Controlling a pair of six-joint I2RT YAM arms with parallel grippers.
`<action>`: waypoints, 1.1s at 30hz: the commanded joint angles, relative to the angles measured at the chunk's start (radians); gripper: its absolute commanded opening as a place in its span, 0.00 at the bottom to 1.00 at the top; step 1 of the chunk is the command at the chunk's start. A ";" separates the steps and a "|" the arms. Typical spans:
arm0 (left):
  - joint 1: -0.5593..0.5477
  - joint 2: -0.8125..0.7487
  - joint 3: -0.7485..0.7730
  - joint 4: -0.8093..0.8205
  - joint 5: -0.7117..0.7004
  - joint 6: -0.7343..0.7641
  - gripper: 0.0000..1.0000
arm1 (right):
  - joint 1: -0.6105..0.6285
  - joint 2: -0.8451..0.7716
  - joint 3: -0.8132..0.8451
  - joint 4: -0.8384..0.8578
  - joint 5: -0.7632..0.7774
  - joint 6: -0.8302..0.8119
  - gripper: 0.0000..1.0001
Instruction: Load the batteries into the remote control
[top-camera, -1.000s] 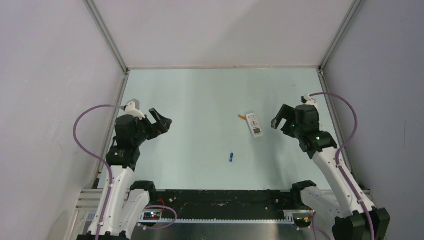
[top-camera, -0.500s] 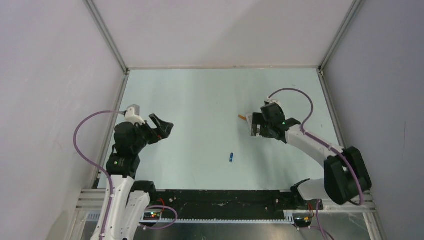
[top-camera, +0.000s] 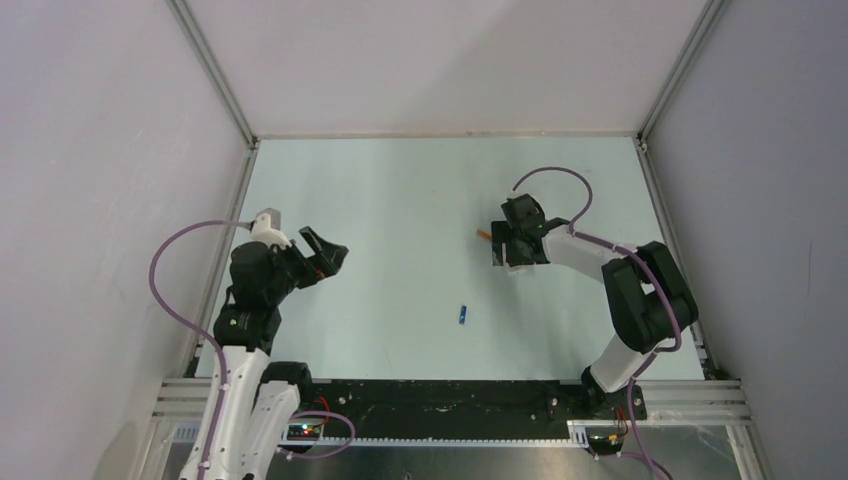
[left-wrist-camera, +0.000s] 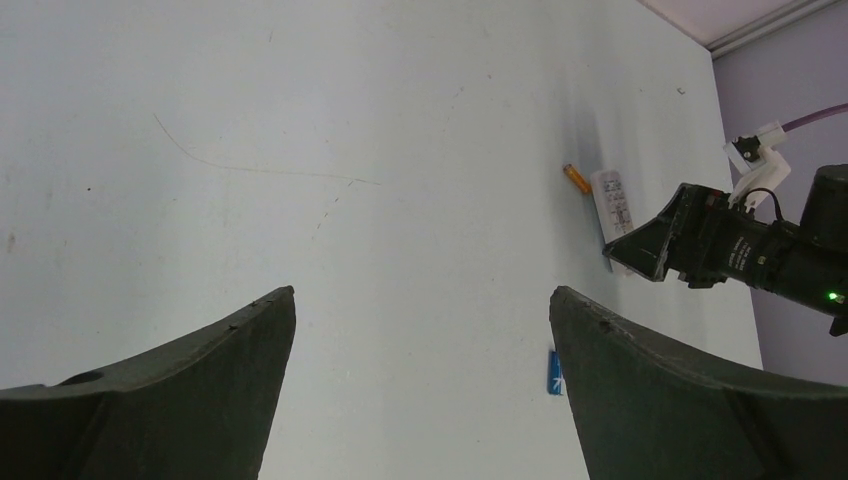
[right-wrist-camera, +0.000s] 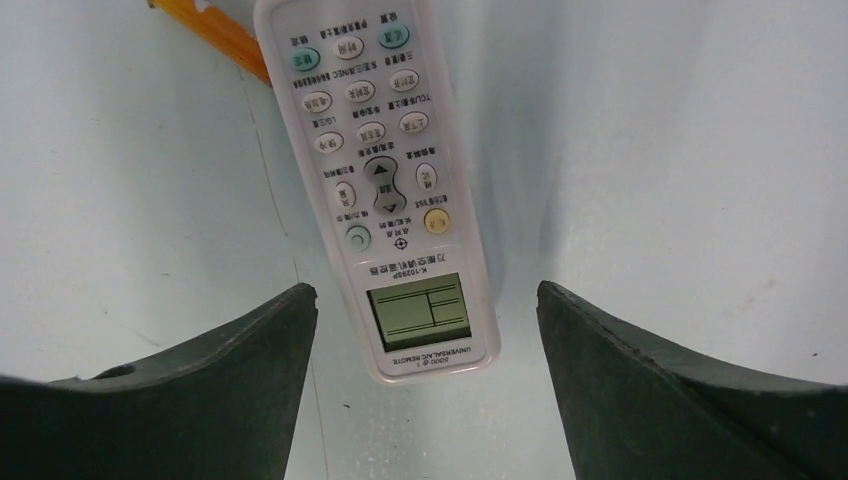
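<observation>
Basically nothing is loaded yet. Right hand (right-wrist-camera: 425, 300) is wide open and empty, hanging low over the remote (right-wrist-camera: 385, 190), which lies face up on the table (top-camera: 400, 200) between its two fingers, not touched by either. Display end sits nearest the hand, button end points away from it. Orange battery (right-wrist-camera: 225, 30) lies at the remote's far end, off toward the right hand's left finger, touching or tucked under the remote's edge; can't tell which. Blue battery (top-camera: 463, 315) lies alone on the table, well apart from the right hand and well ahead of the left hand (left-wrist-camera: 422, 295), toward its right finger side. Left hand is also open, holding nothing, raised off the table and far from every task item.

Judged progress: very start. Both batteries are out of the remote, and the battery bay is underneath, unseen, so I can't tell whether a cover is on. Left to do, probably: grip the remote, turn it over, expose the bay, fetch and seat each battery.

Counts: one remote, two batteries (one orange, one blue), two hands, both open.
</observation>
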 joint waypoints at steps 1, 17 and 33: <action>0.004 0.014 0.013 0.021 0.004 -0.008 1.00 | 0.004 0.026 0.035 -0.019 0.006 -0.018 0.82; 0.003 0.019 0.020 0.028 0.026 0.011 1.00 | -0.009 -0.032 0.035 -0.052 -0.106 0.000 0.20; -0.139 0.157 0.211 0.131 0.347 0.046 0.99 | 0.063 -0.397 0.034 -0.060 -0.813 0.156 0.16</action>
